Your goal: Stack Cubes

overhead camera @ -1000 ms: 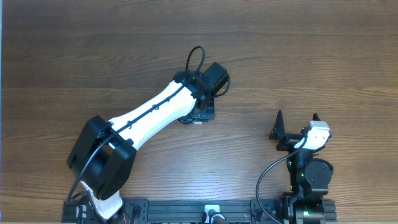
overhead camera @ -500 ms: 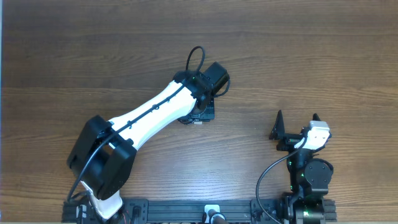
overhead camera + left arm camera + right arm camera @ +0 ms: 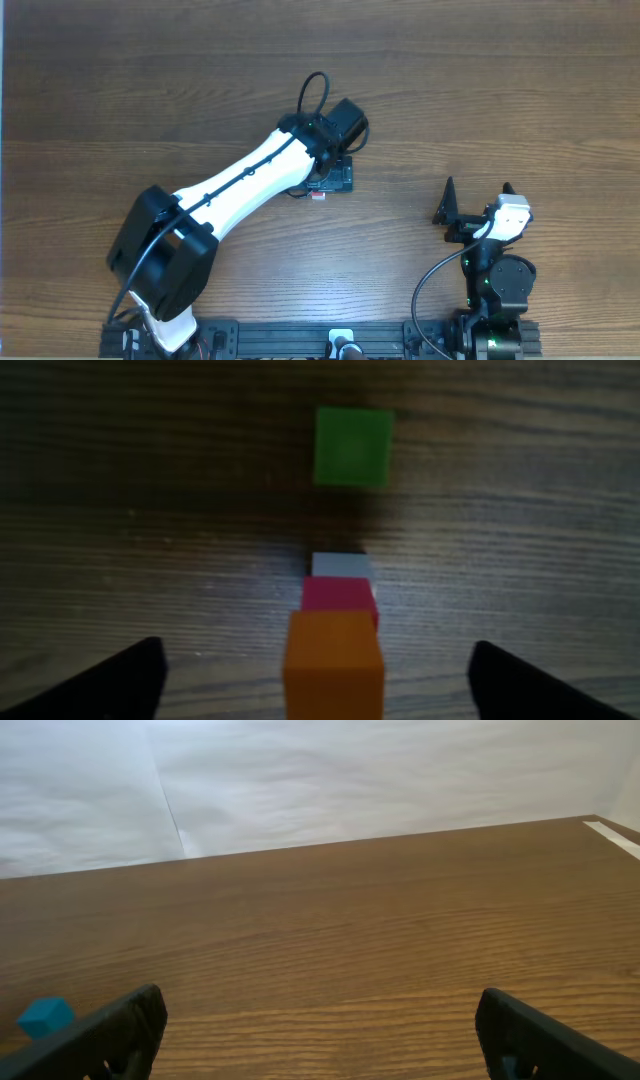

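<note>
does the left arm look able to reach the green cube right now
Probably yes: the left hand is open and the green cube sits alone on the table, though the orange cube stands between them.

I count five cubes on my screens. There is one green cube (image 3: 353,447), one grey cube (image 3: 340,565), one pink cube (image 3: 338,596), one orange cube (image 3: 333,665) and one blue cube (image 3: 45,1016). No two cubes share a colour, so it is one of each.

I count two arms: one left arm (image 3: 250,180) and one right arm (image 3: 495,262). Each arm has one tool at its end. That makes two tools, the left tool (image 3: 318,675) and the right tool (image 3: 477,190). Each tool has two fingers (image 3: 120,1030), so I count four fingers in all.

I count two black cables (image 3: 312,88), one by each arm. There is one tabletop (image 3: 480,80) under it all.
</note>
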Controlling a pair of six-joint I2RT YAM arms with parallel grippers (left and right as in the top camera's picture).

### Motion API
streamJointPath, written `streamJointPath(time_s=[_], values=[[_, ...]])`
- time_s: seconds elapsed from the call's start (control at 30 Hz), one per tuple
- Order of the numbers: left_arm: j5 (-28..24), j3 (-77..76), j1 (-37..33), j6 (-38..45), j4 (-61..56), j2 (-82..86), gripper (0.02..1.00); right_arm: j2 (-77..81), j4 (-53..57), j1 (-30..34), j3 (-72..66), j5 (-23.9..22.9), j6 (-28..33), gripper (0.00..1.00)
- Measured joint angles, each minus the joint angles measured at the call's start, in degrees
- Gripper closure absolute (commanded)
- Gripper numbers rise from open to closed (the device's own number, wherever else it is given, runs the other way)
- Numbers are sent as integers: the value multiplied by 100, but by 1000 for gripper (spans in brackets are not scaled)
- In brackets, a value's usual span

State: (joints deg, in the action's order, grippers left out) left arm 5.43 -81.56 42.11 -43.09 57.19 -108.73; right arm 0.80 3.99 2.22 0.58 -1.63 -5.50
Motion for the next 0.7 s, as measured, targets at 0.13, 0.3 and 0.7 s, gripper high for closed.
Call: streamJointPath(time_s=[0.13, 0.3, 0.7], values=[[175, 0, -111, 4, 111, 297, 18, 0, -2, 0, 0, 0, -2, 7], [710, 0, -385, 4, 509, 1578, 18, 0, 0, 0, 0, 0, -2, 7], [2721, 11, -1305, -260, 1921, 4988, 18, 0, -2, 0, 0, 0, -2, 9]])
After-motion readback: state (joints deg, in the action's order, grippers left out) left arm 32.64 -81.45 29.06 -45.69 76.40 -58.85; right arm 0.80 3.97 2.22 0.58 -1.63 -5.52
